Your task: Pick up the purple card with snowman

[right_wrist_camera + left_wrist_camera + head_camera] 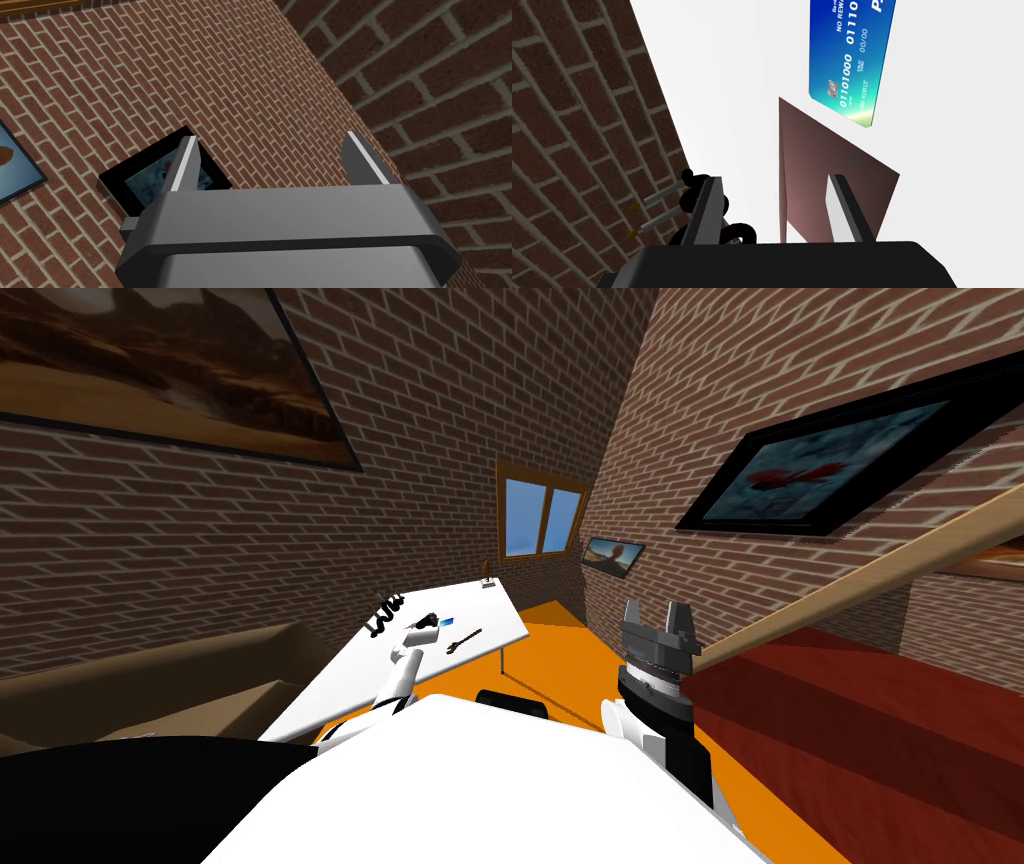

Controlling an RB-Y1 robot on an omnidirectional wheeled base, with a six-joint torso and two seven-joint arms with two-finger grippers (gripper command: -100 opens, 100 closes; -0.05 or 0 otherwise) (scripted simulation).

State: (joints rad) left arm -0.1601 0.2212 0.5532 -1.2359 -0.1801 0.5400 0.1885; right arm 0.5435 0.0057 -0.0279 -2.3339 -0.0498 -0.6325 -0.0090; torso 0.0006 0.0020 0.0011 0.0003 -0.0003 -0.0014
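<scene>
Left wrist view: card (822, 160), perhaps folded

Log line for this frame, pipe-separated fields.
phase: pre-grasp | left gripper: open, at mauve card on white table | right gripper: open, raised | nearby: blue bank card, black candle holder

The larger card (812, 165) was plain dusky mauve, the bank card (852, 55) blue with white digits, the table (727, 75) white.
</scene>
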